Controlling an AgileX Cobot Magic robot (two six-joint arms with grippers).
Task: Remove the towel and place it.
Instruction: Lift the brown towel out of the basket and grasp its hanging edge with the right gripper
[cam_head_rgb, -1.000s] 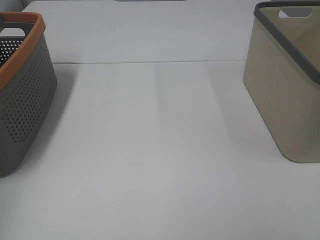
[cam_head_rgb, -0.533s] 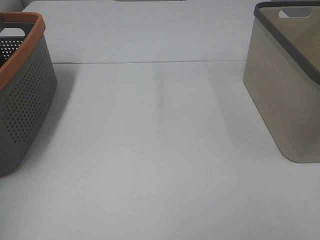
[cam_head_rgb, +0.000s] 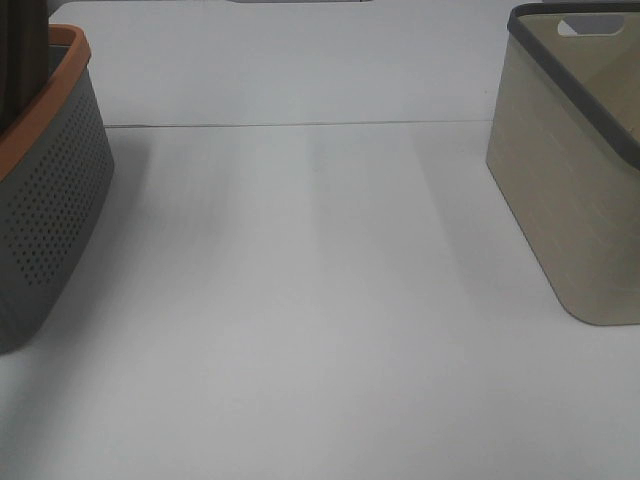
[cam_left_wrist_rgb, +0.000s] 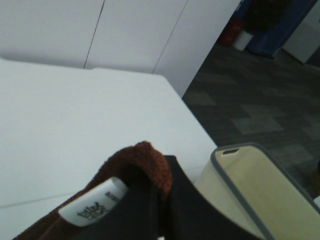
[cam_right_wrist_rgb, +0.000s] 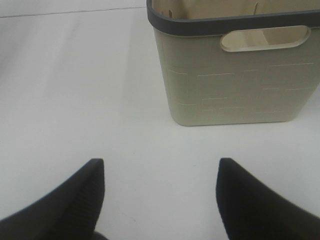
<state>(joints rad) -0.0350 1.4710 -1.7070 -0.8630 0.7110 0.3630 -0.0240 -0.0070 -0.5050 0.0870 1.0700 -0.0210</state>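
Note:
The dark brown towel (cam_left_wrist_rgb: 144, 159) with its white label (cam_left_wrist_rgb: 95, 206) is pinched in my left gripper (cam_left_wrist_rgb: 161, 200), whose black fingers close on a fold of it. In the exterior view the towel (cam_head_rgb: 22, 55) hangs as a dark strip above the grey basket with an orange rim (cam_head_rgb: 55, 200) at the far left. Neither arm shows in that view. My right gripper (cam_right_wrist_rgb: 160, 172) is open and empty well above the white table (cam_right_wrist_rgb: 100, 100), a short way from the beige basket (cam_right_wrist_rgb: 235, 75).
The beige basket with a dark grey rim (cam_head_rgb: 570, 170) stands at the right and also shows in the left wrist view (cam_left_wrist_rgb: 250, 190). A seam (cam_head_rgb: 300, 125) crosses the white table toward the back. The table's right edge drops to a dark floor (cam_left_wrist_rgb: 250, 100).
The dark towel has risen into view above the grey basket at the upper left, covering the handle hole that showed before. The baskets have not moved.

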